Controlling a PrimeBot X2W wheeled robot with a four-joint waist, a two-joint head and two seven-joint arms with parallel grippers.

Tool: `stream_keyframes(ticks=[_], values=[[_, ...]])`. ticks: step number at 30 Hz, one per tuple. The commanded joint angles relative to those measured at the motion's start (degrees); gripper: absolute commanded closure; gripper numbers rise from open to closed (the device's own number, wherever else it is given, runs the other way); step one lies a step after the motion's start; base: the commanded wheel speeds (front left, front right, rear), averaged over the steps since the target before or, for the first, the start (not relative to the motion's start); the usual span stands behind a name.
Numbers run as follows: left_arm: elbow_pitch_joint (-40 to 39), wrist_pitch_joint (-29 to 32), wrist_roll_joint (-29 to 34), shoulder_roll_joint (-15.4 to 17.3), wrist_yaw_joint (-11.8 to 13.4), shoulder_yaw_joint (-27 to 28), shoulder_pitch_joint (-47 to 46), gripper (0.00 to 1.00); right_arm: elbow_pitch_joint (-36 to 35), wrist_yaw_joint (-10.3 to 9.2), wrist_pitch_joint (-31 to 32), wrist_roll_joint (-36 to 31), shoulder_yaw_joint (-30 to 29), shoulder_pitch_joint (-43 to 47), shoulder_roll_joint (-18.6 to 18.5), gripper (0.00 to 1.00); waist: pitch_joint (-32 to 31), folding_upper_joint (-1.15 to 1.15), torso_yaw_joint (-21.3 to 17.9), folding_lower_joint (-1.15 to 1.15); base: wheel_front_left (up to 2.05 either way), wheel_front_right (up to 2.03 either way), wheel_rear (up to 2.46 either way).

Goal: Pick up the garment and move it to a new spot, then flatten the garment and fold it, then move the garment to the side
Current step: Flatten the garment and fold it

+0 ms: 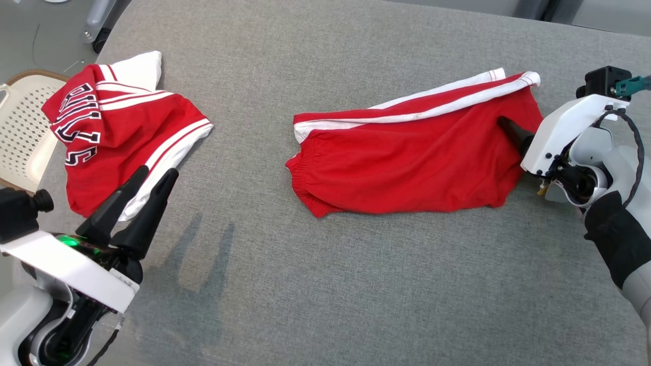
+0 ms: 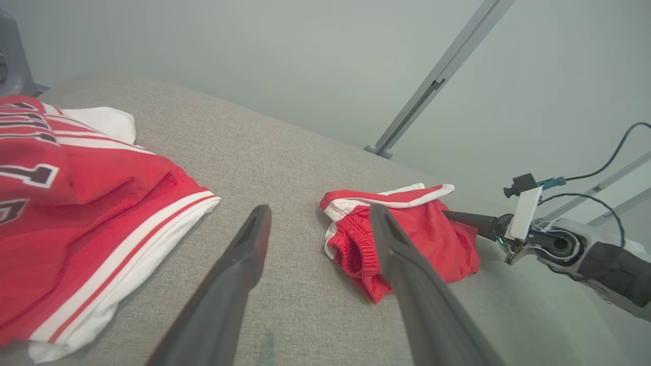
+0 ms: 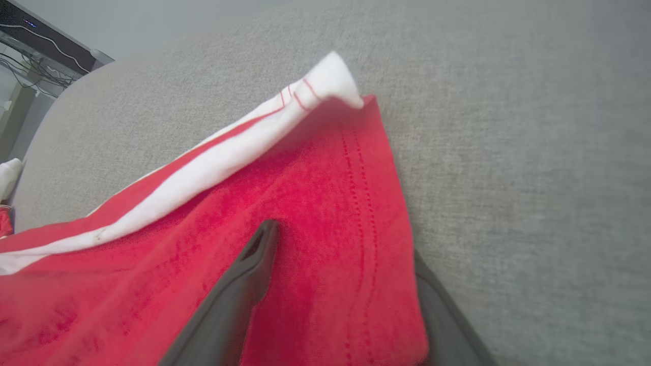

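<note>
The garment, a pair of red shorts (image 1: 407,162) (image 2: 422,239) (image 3: 315,193) with white side stripes, lies crumpled right of centre on the grey cloth-covered table (image 1: 325,284). My right gripper (image 1: 511,133) (image 2: 452,217) (image 3: 341,244) is open at the shorts' right hem. One finger rests on top of the red cloth and the other is tucked under the hem's edge. My left gripper (image 1: 157,173) (image 2: 320,211) is open and empty, hovering above the table by the lower edge of a red jersey (image 1: 117,132) (image 2: 76,203).
The jersey, with white trim and black lettering, lies bunched at the table's left edge. A white perforated basket (image 1: 20,132) stands beyond that edge. A wheeled stand (image 1: 99,30) is at the far left corner.
</note>
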Motion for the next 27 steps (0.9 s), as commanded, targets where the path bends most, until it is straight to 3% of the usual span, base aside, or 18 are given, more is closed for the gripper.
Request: stream_keyframes(ticks=[1, 2, 3, 4, 5, 6, 7, 16, 27], values=[[-0.32, -0.63, 0.39, -0.2, 0.32, 0.6, 1.01, 0.0, -0.1, 0.02, 1.02, 0.52, 0.36, 0.82, 0.91, 0.0, 0.03, 0.0, 0.24, 0.0, 0.0, 0.0, 0.0], [-0.48, -1.06, 0.63, -0.48, 0.42, 1.04, 1.57, 0.0, -0.28, 0.02, 1.29, 0.64, 0.49, 0.97, 0.97, 0.05, 0.0, 0.0, 0.38, 0.0, 0.0, 0.0, 0.0], [-0.62, -1.37, 0.92, -0.77, 0.48, 1.54, 2.03, 0.0, -0.46, 0.02, 1.51, 0.82, 0.65, 1.11, 0.94, 0.44, -0.07, 0.0, 0.49, 0.0, 0.0, 0.0, 0.0], [-0.74, -1.5, 1.33, -1.12, 0.66, 1.9, 2.43, 0.0, -0.58, 0.02, 1.67, 0.95, 0.76, 1.25, 0.83, 0.64, -0.17, 0.0, 0.6, 0.0, 0.0, 0.0, 0.0], [-0.74, -1.5, 1.33, -1.12, 0.66, 1.9, 2.43, 0.0, -0.58, 0.02, 1.67, 0.95, 0.76, 1.25, 0.83, 0.64, -0.17, 0.0, 0.6, 0.0, 0.0, 0.0, 0.0], [-0.76, -1.79, 1.57, -1.53, 0.87, 2.34, 2.78, 0.0, -0.7, 0.02, 1.82, 1.07, 0.82, 1.38, 0.64, 0.88, -0.33, 0.0, 0.69, 0.0, 0.0, 0.0, 0.0], [-0.77, -1.99, 2.24, -2.06, 1.01, 3.04, 3.73, 0.0, -1.13, 0.02, 1.94, 1.28, 1.0, 1.48, 0.09, 1.0, -0.76, 0.0, 0.79, 0.0, 0.0, 0.0, 0.0], [-0.47, -2.25, 6.53, -4.78, 2.52, 4.52, 6.21, 0.0, -5.07, 0.02, -0.74, 3.43, 1.72, 5.17, -1.84, 1.0, -4.92, 0.0, -1.38, 0.0, 0.0, 0.0, 0.0], [0.72, -2.31, 14.0, -8.69, 4.83, 8.45, 9.38, 0.0, -12.18, 0.02, -5.4, 6.35, 3.09, 13.59, -4.08, 1.0, -9.41, 0.0, -6.98, 0.0, 0.0, 0.0, 0.0]])
